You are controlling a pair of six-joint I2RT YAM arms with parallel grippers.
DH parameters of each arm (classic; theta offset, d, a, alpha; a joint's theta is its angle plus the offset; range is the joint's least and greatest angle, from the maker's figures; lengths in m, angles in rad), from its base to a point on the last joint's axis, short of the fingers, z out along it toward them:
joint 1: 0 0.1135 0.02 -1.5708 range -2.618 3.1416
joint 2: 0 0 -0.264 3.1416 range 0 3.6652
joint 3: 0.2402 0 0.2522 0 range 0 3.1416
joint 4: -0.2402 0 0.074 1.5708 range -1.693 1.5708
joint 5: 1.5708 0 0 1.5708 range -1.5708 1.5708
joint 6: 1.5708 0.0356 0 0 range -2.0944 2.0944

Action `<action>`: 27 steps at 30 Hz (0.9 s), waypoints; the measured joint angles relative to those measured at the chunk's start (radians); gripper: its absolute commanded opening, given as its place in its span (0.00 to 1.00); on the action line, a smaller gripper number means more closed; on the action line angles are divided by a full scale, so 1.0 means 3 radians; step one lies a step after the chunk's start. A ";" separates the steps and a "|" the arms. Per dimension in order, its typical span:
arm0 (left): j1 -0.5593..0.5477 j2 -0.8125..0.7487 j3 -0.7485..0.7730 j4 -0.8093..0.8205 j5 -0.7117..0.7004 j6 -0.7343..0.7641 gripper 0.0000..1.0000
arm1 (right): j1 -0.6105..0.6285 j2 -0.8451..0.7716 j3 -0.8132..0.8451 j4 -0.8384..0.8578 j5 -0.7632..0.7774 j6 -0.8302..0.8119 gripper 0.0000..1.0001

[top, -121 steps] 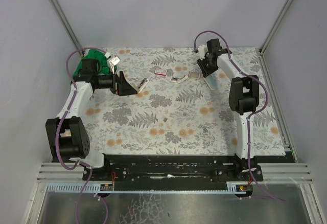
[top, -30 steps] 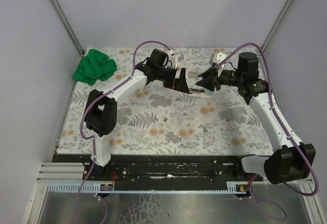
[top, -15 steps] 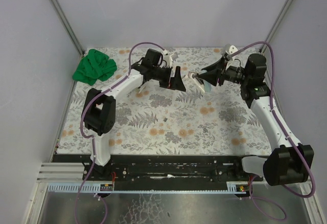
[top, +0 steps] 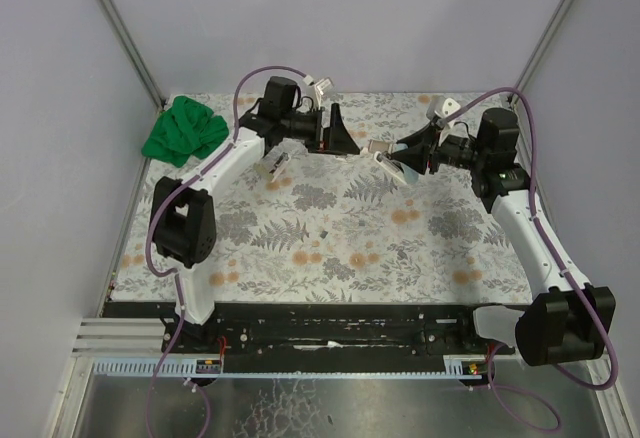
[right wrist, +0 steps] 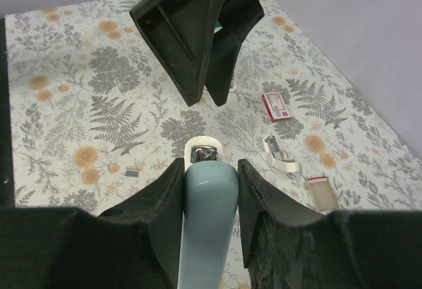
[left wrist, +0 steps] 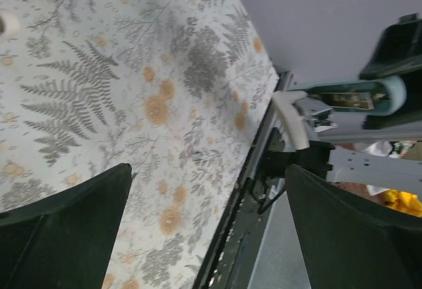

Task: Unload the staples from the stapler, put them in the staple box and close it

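Lying loose on the flower-patterned table cover (top: 300, 258), the staples (top: 323, 230), a tiny silvery-grey metal strip, sit near the middle of the table, well apart from both arms. The right wrist view shows the same strip (right wrist: 132, 172) flat on the print, off to the left of the fingers and touching nothing.

The stapler (right wrist: 210, 190), a pale blue, smooth-bodied one with a shiny chrome tip, is clamped in the right gripper (right wrist: 210, 170). Its two black fingers (right wrist: 165, 196) press against either side of the blue body, and the chrome tip pokes out past them. From above, the stapler (top: 395, 165) is held off the table, right of centre toward the far side, with the right gripper (top: 405, 153) pointing leftward.

Facing it, the left gripper (top: 342, 138) hangs above the far middle of the table with its jaws spread wide and nothing between them. Its own camera shows the left gripper (left wrist: 208, 229) framing bare cover and the table's near edge. In the right wrist view the left gripper (right wrist: 201, 32) appears as a black wedge just beyond the chrome tip, not touching it.

Farther out, a small red-and-white box (right wrist: 275, 106) lies on the cover. Near it are a small white piece with a metal part (right wrist: 280, 157) and a pale flat packet with a red edge (right wrist: 321, 192). A crumpled green cloth (top: 185, 130) sits at the far left corner.
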 measured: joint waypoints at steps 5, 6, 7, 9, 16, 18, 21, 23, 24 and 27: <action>-0.0027 0.0011 0.0018 0.0197 0.0146 -0.0340 0.91 | 0.0001 0.0000 -0.0023 -0.0015 0.0107 -0.0130 0.00; -0.0046 0.0023 0.0018 0.0245 0.0169 -0.0408 0.89 | 0.0003 0.0000 -0.0032 -0.0013 0.0126 -0.0148 0.00; -0.0060 0.0034 0.0018 0.0295 0.0196 -0.0478 0.87 | 0.0004 0.0000 -0.0043 -0.0014 0.0142 -0.0163 0.00; -0.0088 0.0061 0.0017 0.0390 0.0230 -0.0604 0.83 | 0.0010 0.0000 -0.0064 -0.0015 0.0170 -0.0189 0.00; -0.0221 0.0172 0.0009 0.0646 0.0300 -0.0885 0.66 | 0.0117 0.0000 -0.0089 -0.0019 0.0217 -0.0304 0.00; -0.0242 0.0200 0.0004 0.0699 0.0320 -0.0941 0.59 | 0.0156 0.0000 -0.0100 -0.0024 0.0235 -0.0337 0.00; -0.0245 0.0223 -0.0036 0.0777 0.0352 -0.1026 0.52 | 0.0195 0.0000 -0.0109 -0.0037 0.0263 -0.0370 0.00; -0.0245 0.0231 -0.0071 0.0818 0.0362 -0.1064 0.47 | 0.0205 0.0000 -0.0112 -0.0052 0.0287 -0.0387 0.00; -0.0245 0.0234 -0.0094 0.0846 0.0367 -0.1085 0.45 | 0.0205 0.0000 -0.0112 -0.0058 0.0294 -0.0394 0.00; -0.0245 0.0234 -0.0159 0.0895 0.0375 -0.1124 0.43 | 0.0205 0.0000 -0.0112 -0.0086 0.0309 -0.0409 0.00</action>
